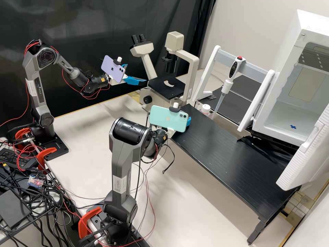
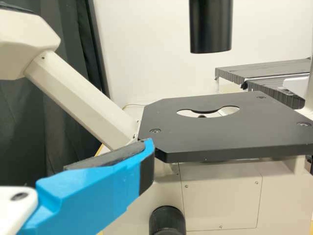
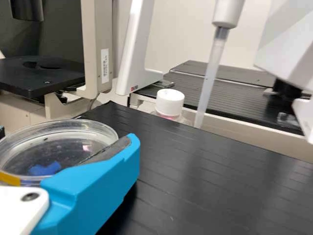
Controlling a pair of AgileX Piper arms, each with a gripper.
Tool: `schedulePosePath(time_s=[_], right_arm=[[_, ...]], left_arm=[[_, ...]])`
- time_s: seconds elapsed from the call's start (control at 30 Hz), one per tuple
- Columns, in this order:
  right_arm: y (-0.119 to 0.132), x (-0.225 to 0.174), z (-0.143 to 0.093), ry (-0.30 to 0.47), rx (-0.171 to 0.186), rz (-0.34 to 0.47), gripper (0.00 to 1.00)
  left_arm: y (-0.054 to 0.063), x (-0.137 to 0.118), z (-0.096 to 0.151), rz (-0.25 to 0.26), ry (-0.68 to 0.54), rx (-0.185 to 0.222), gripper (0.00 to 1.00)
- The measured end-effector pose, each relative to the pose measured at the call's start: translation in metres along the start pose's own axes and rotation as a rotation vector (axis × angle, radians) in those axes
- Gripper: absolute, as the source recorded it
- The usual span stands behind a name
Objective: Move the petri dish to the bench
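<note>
Blue patch (image 3: pixel 45 169) — perhaps in petri dish (image 3: pixel 73 123)

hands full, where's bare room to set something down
Black bench, between petri dish and open white door; pale tabletop, between left arm's base and microscope. Crowded: bench's microscope end, by right tool, bottle close behind.

In the right wrist view, the petri dish (image 3: pixel 100 128) at lower left is glossy clear plastic, and the ridged black shelf (image 3: pixel 210 181) has a dull sheen. In the high view, the cream counter (image 1: pixel 82 130) looks smooth and matt; the curtain (image 1: pixel 85 24) at upper left is dark cloth.
</note>
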Motion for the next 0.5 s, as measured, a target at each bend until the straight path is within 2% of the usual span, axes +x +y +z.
schedulePosePath(time_s=[0.17, 0.2, 0.3, 0.5], right_arm=[[-0.002, -0.010, 0.005, 0.014, -0.013, 0.013, 0.00], [-0.002, -0.011, 0.005, 0.017, -0.011, 0.018, 1.00], [-0.003, -0.014, 0.008, 0.017, 0.003, 0.023, 1.00], [-0.004, -0.017, 0.009, 0.014, 0.002, 0.020, 1.00]], left_arm=[[0.000, 0.000, 0.000, 0.000, 0.000, 0.000, 1.00], [0.000, 0.000, 0.000, 0.000, 0.000, 0.000, 1.00], [0.000, 0.000, 0.000, 0.000, 0.000, 0.000, 1.00], [0.000, 0.000, 0.000, 0.000, 0.000, 0.000, 1.00]])
